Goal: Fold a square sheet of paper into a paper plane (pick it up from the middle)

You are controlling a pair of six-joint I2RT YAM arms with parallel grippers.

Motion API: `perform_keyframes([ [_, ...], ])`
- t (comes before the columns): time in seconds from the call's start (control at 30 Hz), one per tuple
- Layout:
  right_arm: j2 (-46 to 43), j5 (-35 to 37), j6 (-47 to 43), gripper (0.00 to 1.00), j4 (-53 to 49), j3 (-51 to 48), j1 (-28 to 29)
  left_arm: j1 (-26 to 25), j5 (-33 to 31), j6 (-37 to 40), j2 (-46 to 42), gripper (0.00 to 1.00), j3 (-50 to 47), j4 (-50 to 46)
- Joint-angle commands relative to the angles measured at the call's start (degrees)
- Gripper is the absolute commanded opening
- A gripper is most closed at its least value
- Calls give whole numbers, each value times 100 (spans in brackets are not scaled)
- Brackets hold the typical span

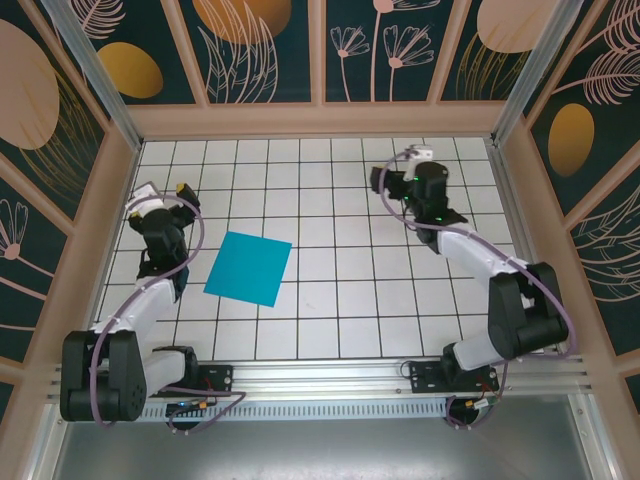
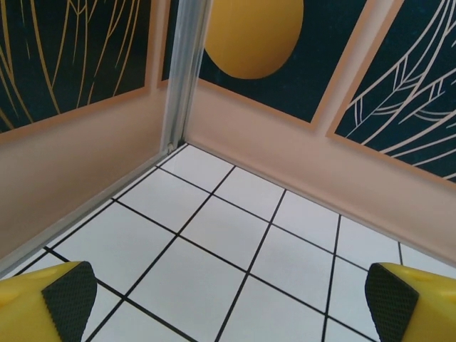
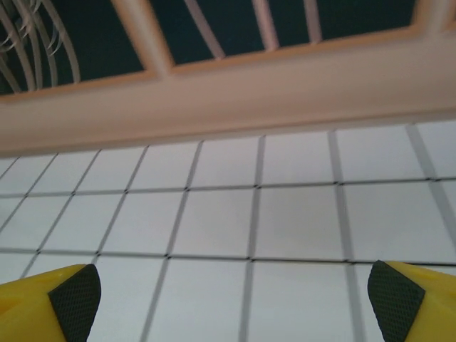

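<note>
Flat uncreased teal-blue square sheet of paper [image 1: 248, 267], 4 o'clock from left gripper [image 1: 164, 192], spread wide and empty, right gripper [image 3: 228, 299] likewise.

Gridded table [image 1: 360, 300] (flat teal paper sheet [image 1: 248, 267])

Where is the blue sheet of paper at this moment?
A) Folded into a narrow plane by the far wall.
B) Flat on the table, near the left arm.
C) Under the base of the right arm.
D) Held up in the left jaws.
B: the sheet of paper lies flat and unfolded on the tiled table, just beside the left arm, and nothing holds it.
</note>
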Motion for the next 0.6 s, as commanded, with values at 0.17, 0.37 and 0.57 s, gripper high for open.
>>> perform_keyframes([
  [0.17, 1409, 749, 120, 99, -1549, 1102, 2050, 29, 621, -660, -298, 98, 778, -1727],
  [0.37, 2688, 941, -610, 99, -2126, 2259, 2905, 29, 690, -712, -59, 99, 1280, -2388],
  [0.57, 3612, 711, -852, 99, -2577, 3303, 3124, 30, 665, -951, 202, 99, 1547, -2632],
])
